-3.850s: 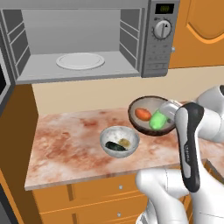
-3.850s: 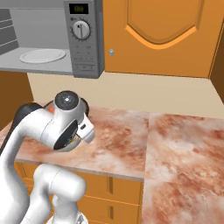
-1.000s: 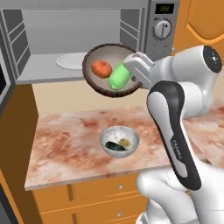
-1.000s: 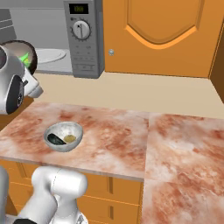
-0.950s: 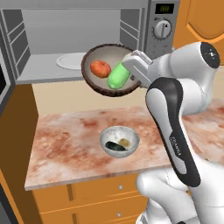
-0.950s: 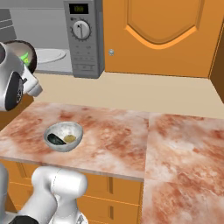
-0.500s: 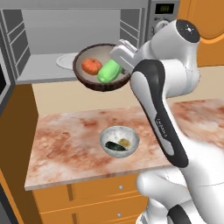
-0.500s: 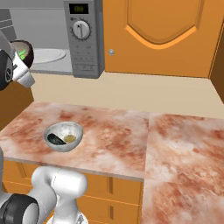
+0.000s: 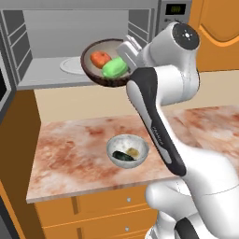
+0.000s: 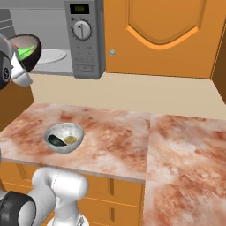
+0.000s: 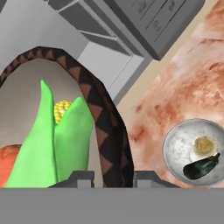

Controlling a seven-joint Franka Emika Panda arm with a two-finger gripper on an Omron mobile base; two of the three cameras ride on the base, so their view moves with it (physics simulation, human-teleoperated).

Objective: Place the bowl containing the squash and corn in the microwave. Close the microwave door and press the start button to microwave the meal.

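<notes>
The microwave [image 9: 88, 44] takes up the upper left of the left base view, its cavity open to the front with the white turntable plate [image 9: 72, 65] lying bare on the floor inside, and its control panel [image 10: 84, 37] with the round dial on the right side. The microwave door [image 9: 4, 70] is swung out wide at the far left edge, well clear of the opening. To the right of the oven hangs an orange cabinet door [image 10: 163, 35]. Below runs the reddish marble counter [image 9: 74, 154], which ends at a left edge under the microwave and has broad bare stretches on both sides of the grey speckled bowl [image 9: 128, 150]. That bowl sits near the counter's front edge, well below and apart from the raised arm, holding a dark green vegetable [image 9: 122, 156] and a small yellowish lump [image 9: 133, 152]. The dark brown bowl [image 9: 106, 61] is held in the air just in front of the cavity mouth, at the level of the lower opening, tilted toward the camera. The gripper [image 11: 113, 179] pinches its right rim, one fingertip on either side of the wall. Inside lie the green corn [image 9: 115, 68] and, beside it on the left, the orange-red squash [image 9: 99, 58].
</notes>
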